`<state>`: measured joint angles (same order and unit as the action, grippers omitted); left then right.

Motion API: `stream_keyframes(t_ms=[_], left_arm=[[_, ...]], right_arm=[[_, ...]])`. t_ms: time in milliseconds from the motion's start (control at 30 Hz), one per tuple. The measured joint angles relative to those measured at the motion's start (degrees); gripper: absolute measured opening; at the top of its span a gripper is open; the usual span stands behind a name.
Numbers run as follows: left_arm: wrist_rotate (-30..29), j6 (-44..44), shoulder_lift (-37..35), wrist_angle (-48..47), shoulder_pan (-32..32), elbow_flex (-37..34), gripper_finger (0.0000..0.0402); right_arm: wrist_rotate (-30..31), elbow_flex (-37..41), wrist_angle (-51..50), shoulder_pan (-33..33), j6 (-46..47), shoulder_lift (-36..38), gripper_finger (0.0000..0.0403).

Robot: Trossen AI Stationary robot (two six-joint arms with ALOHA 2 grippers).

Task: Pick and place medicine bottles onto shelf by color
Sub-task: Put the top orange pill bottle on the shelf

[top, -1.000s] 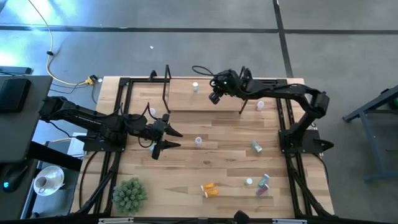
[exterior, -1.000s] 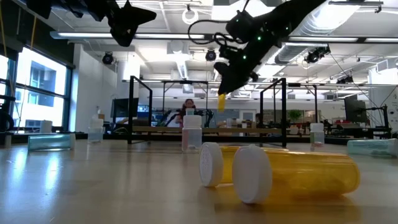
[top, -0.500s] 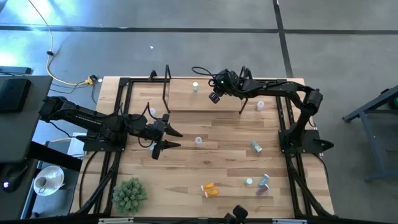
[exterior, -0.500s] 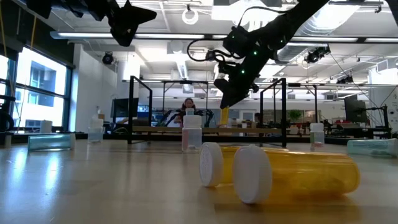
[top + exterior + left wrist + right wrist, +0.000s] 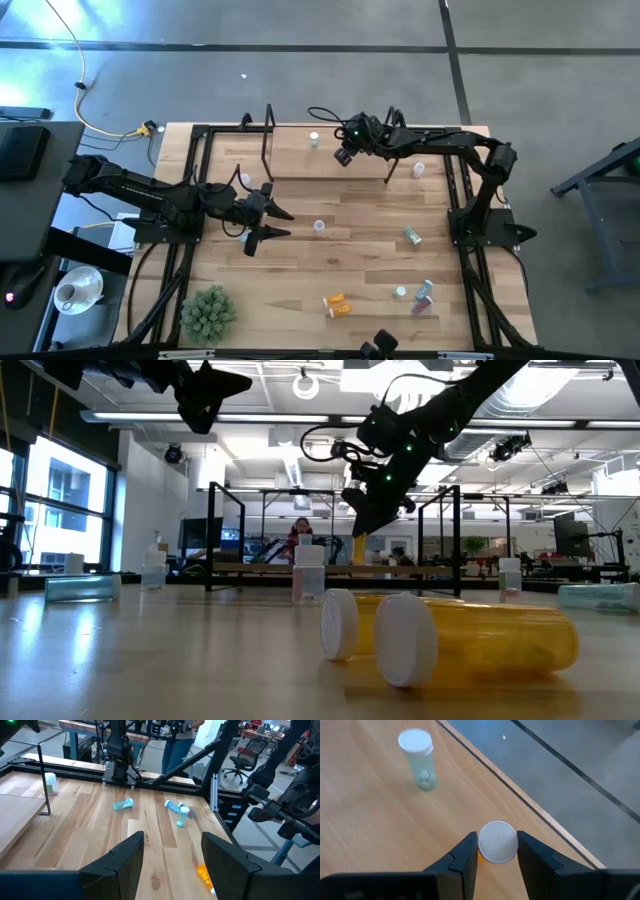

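Note:
My right gripper point(image 5: 345, 155) hangs over the shelf point(image 5: 330, 168) at the table's far side, shut on an orange medicine bottle point(image 5: 358, 547) with a white cap point(image 5: 497, 842). A whitish bottle point(image 5: 420, 762) stands upright on the shelf board nearby, seen also from above point(image 5: 314, 139). More bottles lie or stand on the tabletop: two orange ones point(image 5: 339, 304) lying near the front, a teal one point(image 5: 412, 235), and a small cluster point(image 5: 420, 296). My left gripper point(image 5: 275, 222) waits open above the table's left half, nothing between its fingers point(image 5: 127, 862). My right gripper pinches the orange bottle between its two fingers at the cap's two sides point(image 5: 481, 845). The fingers slant down from the table's right side. The bottle hangs upright below them, cap up, its foot close over the shelf board; I cannot tell whether it touches.
Thin black upright frames point(image 5: 268, 140) point(image 5: 390, 158) stand at the shelf's two ends. A bottle point(image 5: 418, 169) stands right of the shelf, another point(image 5: 319, 227) at mid-table, and two point(image 5: 245, 180) by the left gripper. A green spiky plant ball point(image 5: 208, 312) sits front left.
My right gripper has sunk toward the shelf board with the orange bottle, which stays upright in the hold. The left arm has kept still.

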<state>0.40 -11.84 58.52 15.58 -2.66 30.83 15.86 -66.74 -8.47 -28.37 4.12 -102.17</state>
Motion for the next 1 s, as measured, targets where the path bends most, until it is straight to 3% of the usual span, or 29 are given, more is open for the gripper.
stream_keyframes(t_ms=[633,1000], left_arm=[[0.0,0.0,0.0,0.1,0.0,0.0,0.0188],[0.0,0.0,0.0,0.1,0.0,0.0,0.0188]], right_arm=[[0.1,0.0,-1.4,-0.1,0.4,-0.3,0.0114],[0.2,0.0,-0.6,-0.1,0.0,-0.3,0.0144]])
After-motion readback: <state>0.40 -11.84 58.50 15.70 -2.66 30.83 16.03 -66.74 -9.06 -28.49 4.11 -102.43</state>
